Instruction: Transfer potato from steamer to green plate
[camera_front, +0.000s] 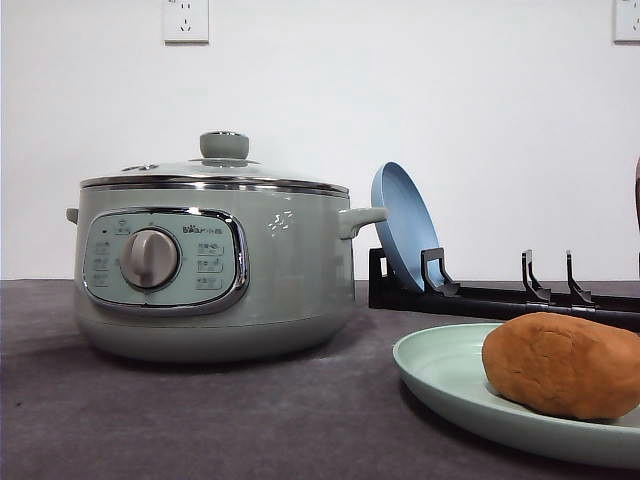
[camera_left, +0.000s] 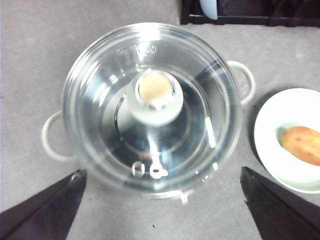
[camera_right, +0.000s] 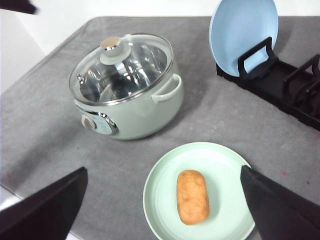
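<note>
The orange-brown potato (camera_front: 565, 365) (camera_right: 192, 196) lies on the pale green plate (camera_front: 440, 375) (camera_right: 162, 200), which sits on the table to the right of the steamer. The sage-green steamer (camera_front: 290, 280) (camera_right: 145, 115) stands at the left with its glass lid and green knob (camera_front: 224, 145) in place. My left gripper (camera_left: 161, 172) hangs open high above the steamer lid (camera_left: 100, 100), with the potato (camera_left: 302, 145) and plate (camera_left: 280, 112) off to one side. My right gripper (camera_right: 164, 170) is open, well above the plate, holding nothing.
A blue plate (camera_front: 403, 225) (camera_right: 242, 30) leans upright in a black dish rack (camera_front: 500, 300) (camera_right: 295, 95) behind the green plate. The table is covered in grey cloth (camera_front: 200, 420). A white wall rises at the back.
</note>
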